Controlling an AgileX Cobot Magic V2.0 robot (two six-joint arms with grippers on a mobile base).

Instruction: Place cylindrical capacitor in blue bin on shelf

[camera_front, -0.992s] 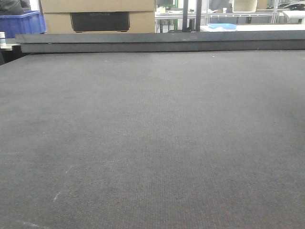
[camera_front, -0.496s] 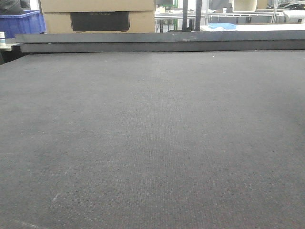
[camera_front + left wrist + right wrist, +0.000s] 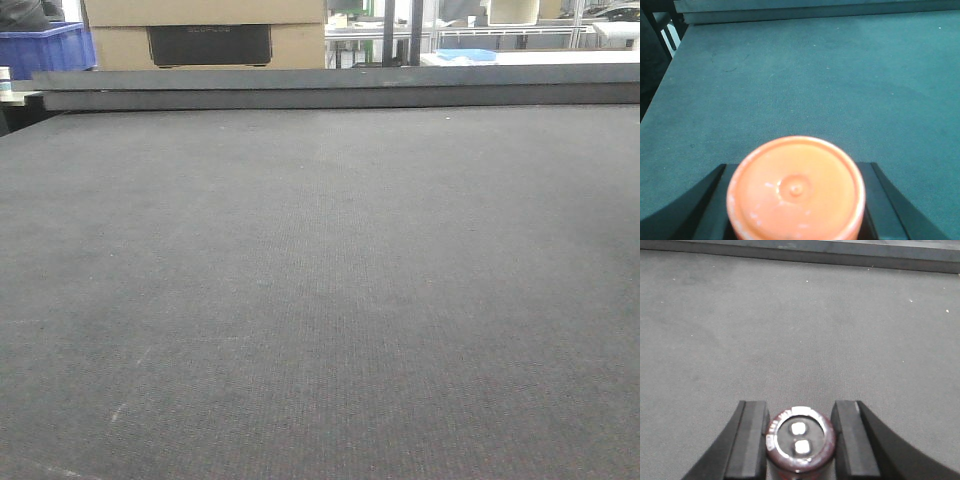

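Pinching cylindrical capacitor (image 3: 799,441) squarely between right fingers (image 3: 752,440), above counter (image 3: 800,330). Clamping orange cylinder (image 3: 796,190) between left fingers (image 3: 705,215).

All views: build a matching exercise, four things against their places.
Things:
1. orange cylinder
2. capacitor
3. blue crate
4. cardboard box

Places:
A. in the right tool
B. background, far left
C. in the left tool
D. background, just right of the crate

Pairs: 1-C, 2-A, 3-B, 4-D
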